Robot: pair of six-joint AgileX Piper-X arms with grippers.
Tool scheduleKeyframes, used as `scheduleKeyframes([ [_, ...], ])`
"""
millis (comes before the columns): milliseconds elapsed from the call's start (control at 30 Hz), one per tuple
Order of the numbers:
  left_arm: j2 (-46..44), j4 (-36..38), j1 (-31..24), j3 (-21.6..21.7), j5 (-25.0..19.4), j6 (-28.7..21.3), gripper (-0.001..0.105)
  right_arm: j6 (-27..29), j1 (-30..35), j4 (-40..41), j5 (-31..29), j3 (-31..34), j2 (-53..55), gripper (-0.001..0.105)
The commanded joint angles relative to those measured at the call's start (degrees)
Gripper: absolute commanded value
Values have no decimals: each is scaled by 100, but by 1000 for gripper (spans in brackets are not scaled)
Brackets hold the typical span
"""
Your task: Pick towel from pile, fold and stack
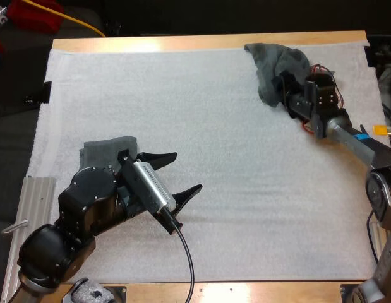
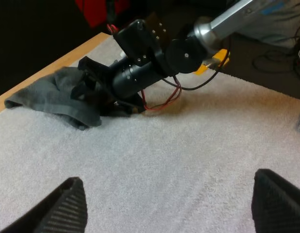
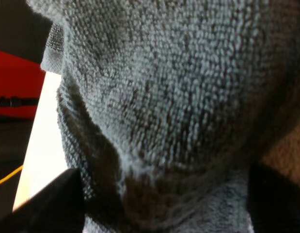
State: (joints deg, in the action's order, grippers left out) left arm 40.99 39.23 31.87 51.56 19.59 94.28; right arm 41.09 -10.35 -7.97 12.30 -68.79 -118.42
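Left gripper (image 1: 176, 175): held high over the near left part of the mat (image 1: 233, 158), pointed toward the right side. Its two fingers (image 1: 158, 157) are spread wide with nothing held. In the left wrist view the same fingers (image 2: 67, 206) are seen well apart, with only bare mat in the gap.

Folded towel (image 1: 102, 151): laid flat on the mat just behind the left gripper, and partly covered by the left arm (image 1: 88, 202). Whether the arm rests on it cannot be told.

Crumpled towel (image 1: 277, 60): bunched at the far right corner of the mat, close to the wooden far edge of the table (image 1: 182, 43). In the left wrist view the cloth (image 2: 48, 97) is seen as a loose heap, with one end trailing toward that edge.

Right gripper (image 1: 282, 91): pushed into the near side of the crumpled towel. In the right wrist view its fingers (image 3: 45, 204) are held wide apart, and the cloth (image 3: 188, 97) is mounded between and above them — not pinched. Whether the pads touch the cloth cannot be told.

Right arm (image 1: 347, 136): brought in from the right edge and angled toward the far corner.

Spacing: the two towels are well apart — one near left, one far right. The grippers are likewise well apart.
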Motion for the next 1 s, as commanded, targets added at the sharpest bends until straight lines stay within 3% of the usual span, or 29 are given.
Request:
scheduleKeyframes([
  [0, 17, -35, 14, 45, -33, 33, 68, -12, -1, 34, -13, -34, -67, 55],
  [33, 17, -35, 14, 45, -33, 33, 68, -24, -1, 95, 148, -41, -82, 16],
  [67, 17, -22, 14, 45, -33, 33, 68, -24, -1, 95, 311, -41, -82, 8],
  [167, 17, -14, 14, 45, -33, 33, 68, 13, -1, 95, 740, -41, -50, 1],
  [233, 17, -14, 14, 45, -33, 33, 68, 110, -3, 95, 875, -41, 26, 1],
  [267, 17, -14, 14, 45, -33, 43, 68, 788, -103, 95, 899, -41, 501, 1],
  [400, 17, -14, 14, 45, -33, 57, 68, 1413, -258, 270, 840, -41, 1176, 1],
  [433, 17, -14, 14, 45, -33, 57, 68, 1972, -384, 587, 741, -41, 1695, 1],
  [500, 17, -14, 14, 45, -33, 80, 68, 2358, -490, 886, 691, -41, 2193, 1],
  [633, 17, -14, 14, 45, -33, 212, 68, 2760, -569, 1478, 655, -41, 2999, 1],
  [967, 17, 47, 14, 45, -45, 1184, 68, 3227, -606, 3404, 750, -41, 4428, 1],
])
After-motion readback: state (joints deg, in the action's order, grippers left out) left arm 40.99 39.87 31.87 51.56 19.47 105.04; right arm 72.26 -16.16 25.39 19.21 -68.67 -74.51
